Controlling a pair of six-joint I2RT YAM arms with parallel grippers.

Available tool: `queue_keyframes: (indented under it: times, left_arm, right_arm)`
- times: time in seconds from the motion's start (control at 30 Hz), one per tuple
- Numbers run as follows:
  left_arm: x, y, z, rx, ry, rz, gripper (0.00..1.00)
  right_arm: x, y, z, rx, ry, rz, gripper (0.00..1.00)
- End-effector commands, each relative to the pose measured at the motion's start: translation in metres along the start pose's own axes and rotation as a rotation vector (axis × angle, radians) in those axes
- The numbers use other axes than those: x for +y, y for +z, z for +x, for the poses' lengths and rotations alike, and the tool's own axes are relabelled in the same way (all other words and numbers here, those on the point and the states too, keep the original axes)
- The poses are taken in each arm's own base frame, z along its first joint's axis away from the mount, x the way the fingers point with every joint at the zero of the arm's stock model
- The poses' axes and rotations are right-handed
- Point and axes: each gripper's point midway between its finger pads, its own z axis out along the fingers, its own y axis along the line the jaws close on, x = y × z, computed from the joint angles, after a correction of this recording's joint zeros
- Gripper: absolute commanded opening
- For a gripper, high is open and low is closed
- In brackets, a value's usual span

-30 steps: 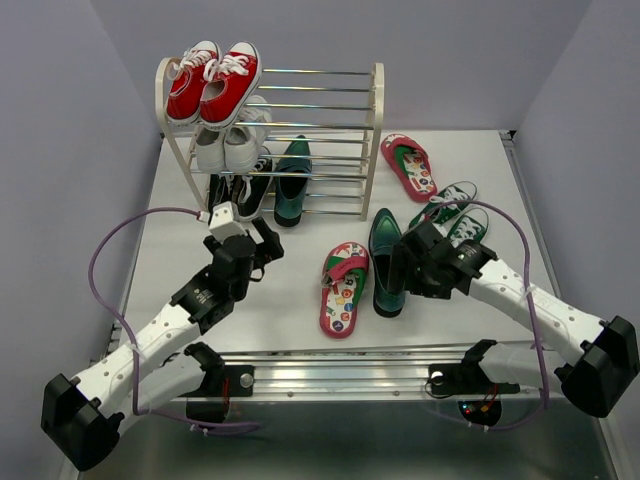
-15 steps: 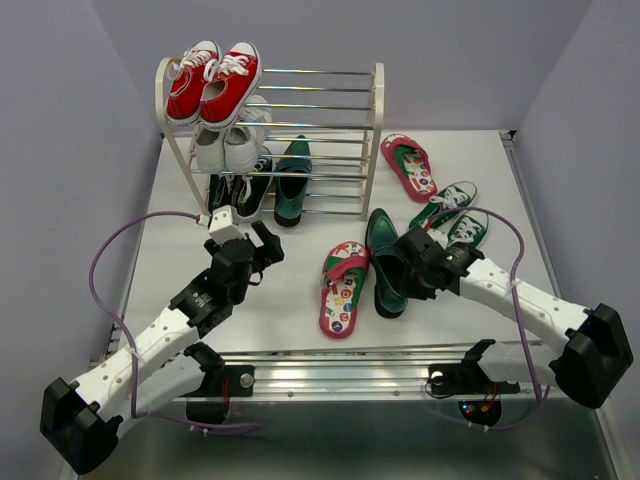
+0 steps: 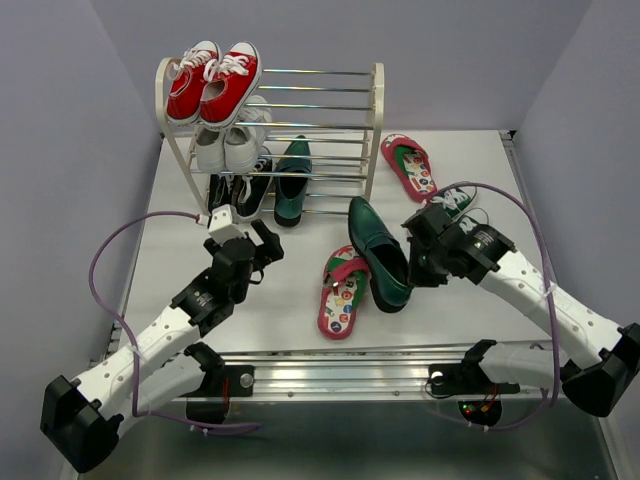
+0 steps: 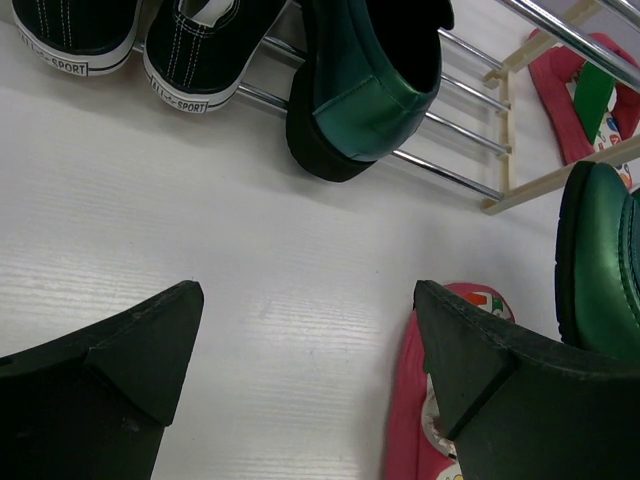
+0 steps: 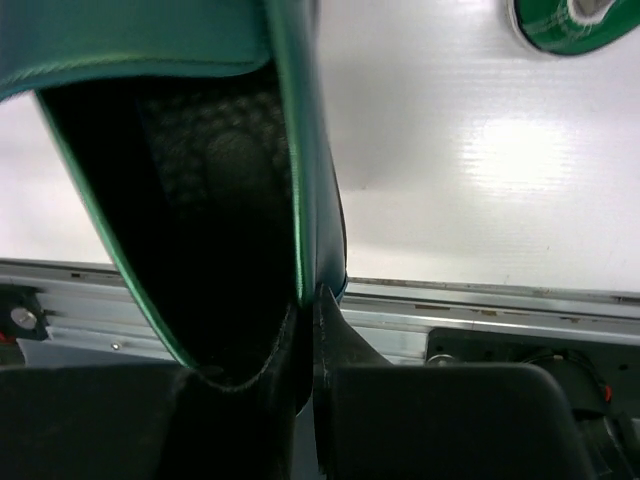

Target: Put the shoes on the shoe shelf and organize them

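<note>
My right gripper [image 3: 410, 266] is shut on the side wall of a dark green glossy loafer [image 3: 376, 250] and holds it tilted above the table, toe toward the shoe shelf [image 3: 372, 120]. In the right wrist view the fingers [image 5: 340, 340] pinch the loafer's rim [image 5: 305, 200]. Its mate [image 3: 292, 185] stands on the bottom tier. One pink flip-flop [image 3: 340, 292] lies left of the held loafer, another [image 3: 408, 165] right of the shelf. Green sneakers [image 3: 455, 198] show partly behind my right arm. My left gripper [image 3: 256, 240] [image 4: 305, 340] is open over bare table.
Red sneakers [image 3: 212, 80] sit on the top tier, white sneakers [image 3: 228, 145] on the middle, black sneakers [image 3: 245, 190] on the bottom left. The right part of each tier shows bare rods. A metal rail [image 3: 340, 375] runs along the near edge.
My right gripper has shut on the loafer's side and lifted it off the table, swinging its toe left toward the shelf. The left arm has not moved.
</note>
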Motion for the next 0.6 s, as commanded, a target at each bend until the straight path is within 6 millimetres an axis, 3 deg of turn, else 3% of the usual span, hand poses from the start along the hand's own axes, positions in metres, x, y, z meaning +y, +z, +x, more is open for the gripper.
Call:
queue_keyframes:
  times: [0.0,0.1,0.23,0.37,0.57]
  left_arm:
    - [-0.008,0.002,-0.016,-0.05,-0.012,0.005,0.99]
    - [-0.009,0.003,-0.017,-0.051,-0.009,0.004,0.99]
    - [-0.009,0.002,-0.019,-0.058,-0.011,0.003,0.99]
    - [-0.008,0.0,-0.023,-0.066,-0.016,0.001,0.99]
    - [-0.004,-0.004,-0.028,-0.081,-0.037,-0.017,0.99]
  right_arm:
    - [0.039,-0.054,-0.033,-0.137,-0.07,-0.22,0.01]
    - [0.042,-0.063,-0.033,-0.122,-0.098,-0.239,0.01]
    - [0.062,-0.072,-0.032,-0.098,-0.114,-0.335,0.01]
    - [0.078,-0.061,-0.033,-0.072,-0.111,-0.379,0.01]
    - [0.078,-0.039,-0.05,-0.08,-0.007,-0.267,0.01]
